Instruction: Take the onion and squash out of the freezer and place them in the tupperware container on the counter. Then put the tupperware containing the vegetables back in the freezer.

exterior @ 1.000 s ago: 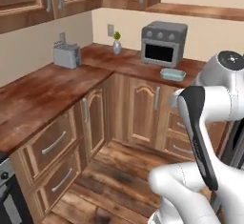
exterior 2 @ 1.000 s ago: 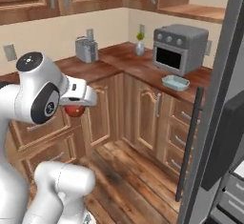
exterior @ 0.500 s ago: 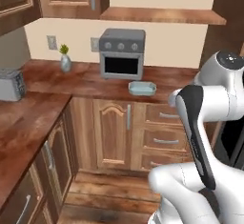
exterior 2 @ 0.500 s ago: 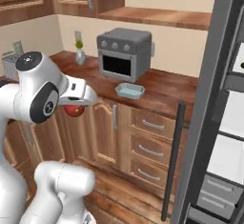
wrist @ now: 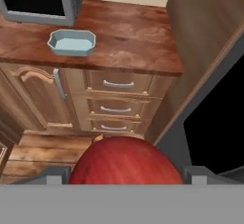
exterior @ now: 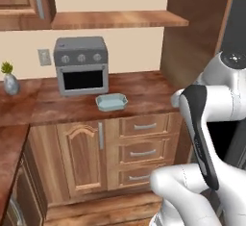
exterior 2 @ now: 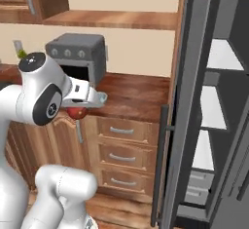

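Note:
My gripper [wrist: 126, 174] is shut on the onion [wrist: 125, 158], a shiny red ball low in the hand view. From the right base view the onion [exterior 2: 76, 112] hangs under the gripper [exterior 2: 79, 108], in front of the counter [exterior 2: 131, 96]. The pale blue-green tupperware container [exterior: 111, 102] sits empty on the counter [exterior: 144, 93] just in front of the toaster oven; the hand view has the tupperware container [wrist: 71, 42] at its upper left, well ahead of the onion. The freezer [exterior 2: 214, 101] stands open at the right, with white shelves. The squash is out of view.
A grey toaster oven [exterior: 80, 65] stands at the back of the counter, with a small potted plant [exterior: 9, 80] to its left and a wooden shelf [exterior: 115, 20] above. The freezer's open grey door [exterior 2: 177, 125] juts out beside the cabinet drawers [exterior 2: 119, 145].
The whole scene has slid left as the base turned: toaster oven and tupperware moved left of centre, and the open freezer came further into view. The onion stays in the gripper.

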You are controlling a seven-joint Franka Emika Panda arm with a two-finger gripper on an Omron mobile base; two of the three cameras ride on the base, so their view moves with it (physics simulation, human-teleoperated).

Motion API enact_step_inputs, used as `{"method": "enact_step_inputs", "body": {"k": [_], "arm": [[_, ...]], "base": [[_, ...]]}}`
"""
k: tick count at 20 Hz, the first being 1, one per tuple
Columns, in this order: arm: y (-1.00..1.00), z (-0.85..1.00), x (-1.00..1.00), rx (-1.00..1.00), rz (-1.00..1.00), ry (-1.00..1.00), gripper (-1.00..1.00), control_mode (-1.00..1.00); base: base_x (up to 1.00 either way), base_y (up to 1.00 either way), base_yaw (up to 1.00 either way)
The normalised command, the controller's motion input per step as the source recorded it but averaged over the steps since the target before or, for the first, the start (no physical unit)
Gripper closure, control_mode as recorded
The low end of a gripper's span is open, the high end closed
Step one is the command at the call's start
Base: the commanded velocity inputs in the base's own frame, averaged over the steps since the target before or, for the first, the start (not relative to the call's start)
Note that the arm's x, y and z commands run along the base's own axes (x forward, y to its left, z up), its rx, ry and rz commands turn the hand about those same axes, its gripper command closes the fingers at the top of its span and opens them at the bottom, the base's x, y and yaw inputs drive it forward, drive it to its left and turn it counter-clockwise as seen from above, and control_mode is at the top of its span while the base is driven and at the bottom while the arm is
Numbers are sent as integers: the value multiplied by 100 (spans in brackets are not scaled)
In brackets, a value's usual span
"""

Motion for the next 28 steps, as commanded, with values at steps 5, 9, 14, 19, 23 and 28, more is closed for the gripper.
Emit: {"method": "enact_step_inputs", "body": {"k": [5,9,14,19,23,28], "arm": [[0,0,0,0,0,0,100,100],[0,0,0,0,0,0,100,100],[0,0,0,0,0,0,100,100],[0,0,0,0,0,0,100,100],[17,-66,52,1,0,27,100,-100],[6,-100,37,7,2,16,100,-100]], "base": [[34,62,-42],[58,73,-35],[96,59,-15],[99,44,0],[0,0,0],[0,0,0]]}}
